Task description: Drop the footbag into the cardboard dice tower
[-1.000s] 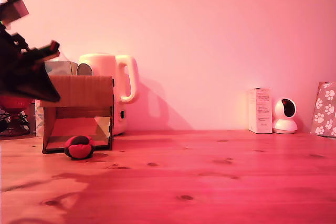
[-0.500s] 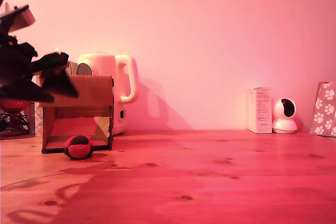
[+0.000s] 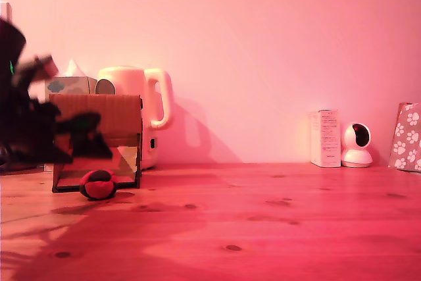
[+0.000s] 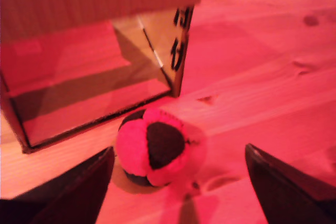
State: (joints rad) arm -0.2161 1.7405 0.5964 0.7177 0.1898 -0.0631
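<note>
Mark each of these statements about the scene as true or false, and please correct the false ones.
1. The footbag lies on the wooden table in front of the cardboard dice tower. True.
2. The gripper is closed on the footbag. False: its fingers stand apart on either side, not touching it.
3. A kettle stands behind the tower. True.
4. The footbag sits on the ramp inside the tower. False: it rests outside, before the opening.

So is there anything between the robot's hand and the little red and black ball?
No. In the wrist view, only bare wooden table lies between the open hand and the red-and-black footbag.
</note>
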